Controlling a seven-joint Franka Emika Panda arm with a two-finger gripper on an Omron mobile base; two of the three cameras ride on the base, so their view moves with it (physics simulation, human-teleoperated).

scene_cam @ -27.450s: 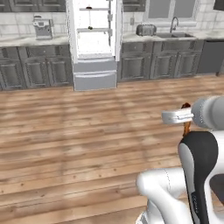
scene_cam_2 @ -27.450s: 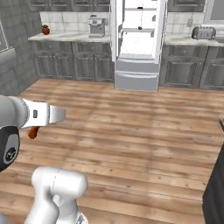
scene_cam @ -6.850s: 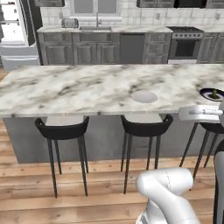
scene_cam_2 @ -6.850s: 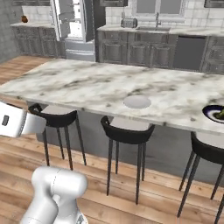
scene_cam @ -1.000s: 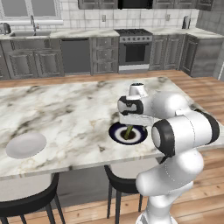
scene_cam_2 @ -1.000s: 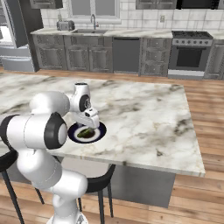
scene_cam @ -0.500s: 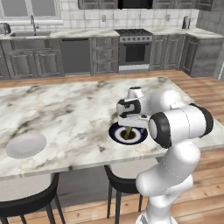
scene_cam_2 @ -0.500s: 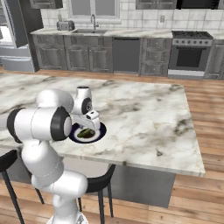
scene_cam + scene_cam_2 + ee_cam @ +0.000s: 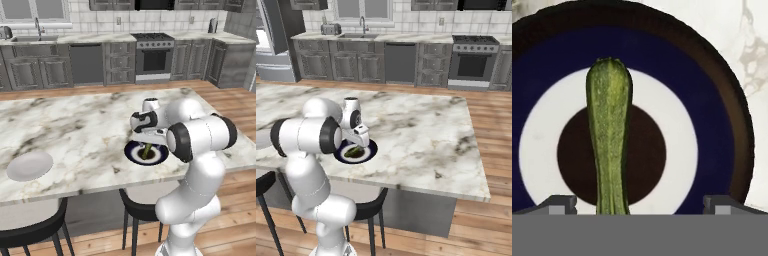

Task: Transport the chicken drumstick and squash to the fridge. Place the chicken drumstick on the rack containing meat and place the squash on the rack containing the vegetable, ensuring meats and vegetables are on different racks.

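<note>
My jaws [image 9: 637, 202] stand wide and empty above the squash [image 9: 609, 135], which lies untouched across the ringed plate [image 9: 712, 100] at frame centre on the marble counter [image 9: 75, 125] (so pickup and fridge placement remain, I judge).

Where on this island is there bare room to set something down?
Bare marble lies between the white plate and the blue plate, and across the far half of the island toward the stove. It's crowded at the blue plate: squash on it, open tool over it.

Bright, even rendered light; soft shadows
</note>
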